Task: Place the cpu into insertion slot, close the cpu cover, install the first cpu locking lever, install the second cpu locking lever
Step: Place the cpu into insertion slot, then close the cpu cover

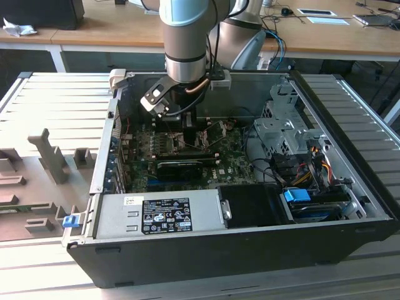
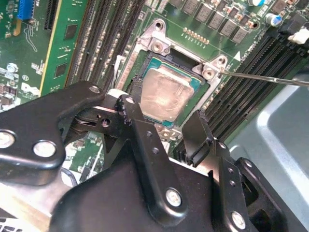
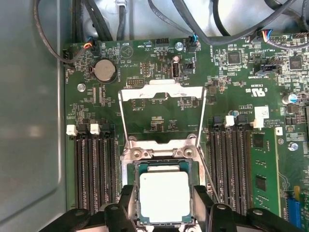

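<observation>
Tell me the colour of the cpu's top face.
The cpu is plain pale silvery-grey, clearest in the first wrist view.

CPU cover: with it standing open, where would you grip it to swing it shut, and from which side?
Probably the free crossbar of the cpu cover, the end farthest from its hinge at the insertion slot. It is a thin flat strip raised off the board, so pinch across its thickness from above, clear of the seated cpu.

arm [image 1: 185, 37]: vertical, reaching down | tool [image 2: 164, 120]: jaws spread apart
</observation>
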You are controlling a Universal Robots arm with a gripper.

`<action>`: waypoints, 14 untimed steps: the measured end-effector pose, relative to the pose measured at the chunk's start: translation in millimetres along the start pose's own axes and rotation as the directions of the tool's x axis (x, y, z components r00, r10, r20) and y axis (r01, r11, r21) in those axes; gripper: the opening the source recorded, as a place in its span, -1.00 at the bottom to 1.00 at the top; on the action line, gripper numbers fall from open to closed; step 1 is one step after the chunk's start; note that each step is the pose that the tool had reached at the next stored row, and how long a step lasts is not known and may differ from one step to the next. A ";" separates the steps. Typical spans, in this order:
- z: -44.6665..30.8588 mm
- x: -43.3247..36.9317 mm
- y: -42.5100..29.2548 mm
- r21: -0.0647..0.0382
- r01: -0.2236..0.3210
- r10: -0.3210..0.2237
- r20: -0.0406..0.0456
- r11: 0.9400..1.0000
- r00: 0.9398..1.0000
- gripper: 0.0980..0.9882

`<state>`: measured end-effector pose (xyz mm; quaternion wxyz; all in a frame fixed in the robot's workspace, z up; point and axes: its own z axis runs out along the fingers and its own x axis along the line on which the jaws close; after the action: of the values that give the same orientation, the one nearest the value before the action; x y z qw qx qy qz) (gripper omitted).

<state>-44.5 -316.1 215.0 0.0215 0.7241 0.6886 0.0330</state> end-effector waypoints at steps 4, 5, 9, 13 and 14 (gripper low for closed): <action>-2.5 0.0 0.2 0.000 0.000 0.000 0.000 1.000 1.000 -0.05; -3.1 0.1 0.2 0.000 0.000 0.000 0.000 1.000 1.000 -0.33; -6.2 0.1 0.5 0.000 0.000 0.000 0.000 1.000 1.000 -0.98; -12.7 0.2 1.0 0.000 0.000 0.000 0.000 1.000 1.000 -0.98; -14.0 0.4 2.8 0.001 -0.001 0.001 0.000 1.000 1.000 -0.98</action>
<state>-42.7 -316.0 229.2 0.0213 0.7243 0.6884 0.0327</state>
